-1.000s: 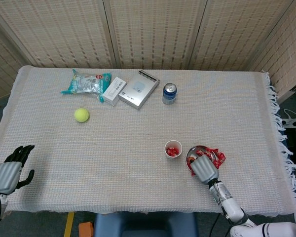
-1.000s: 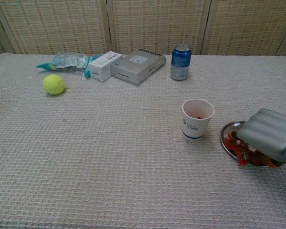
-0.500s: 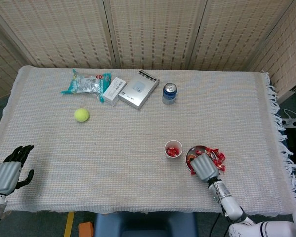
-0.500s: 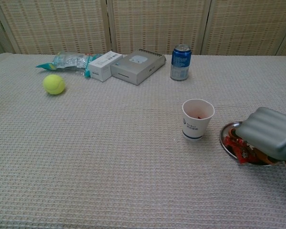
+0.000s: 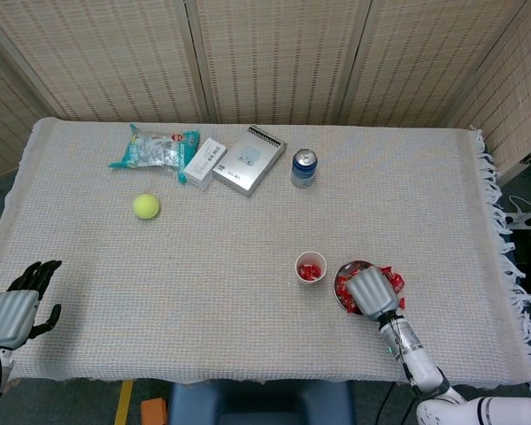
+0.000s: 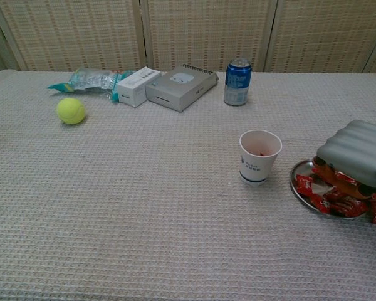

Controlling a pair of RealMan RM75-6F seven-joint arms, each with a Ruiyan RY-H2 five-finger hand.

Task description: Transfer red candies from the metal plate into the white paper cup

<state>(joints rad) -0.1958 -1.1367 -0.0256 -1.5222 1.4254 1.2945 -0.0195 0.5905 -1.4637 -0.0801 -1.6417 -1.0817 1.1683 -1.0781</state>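
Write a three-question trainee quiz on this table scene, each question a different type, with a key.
1. True or false: the white paper cup already holds red candies.
2. Which hand is over the metal plate? A) left B) right
3. Fill in: the blue can stands next to the grey ____.

Key: 1 true; 2 B, the right hand, while the left hand stays off at the table's edge; 3 box.

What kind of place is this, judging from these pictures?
Probably an indoor robot test room, not a home: a table under a woven cloth, woven folding screens close behind it, and unrelated props such as a tennis ball and a soda can.
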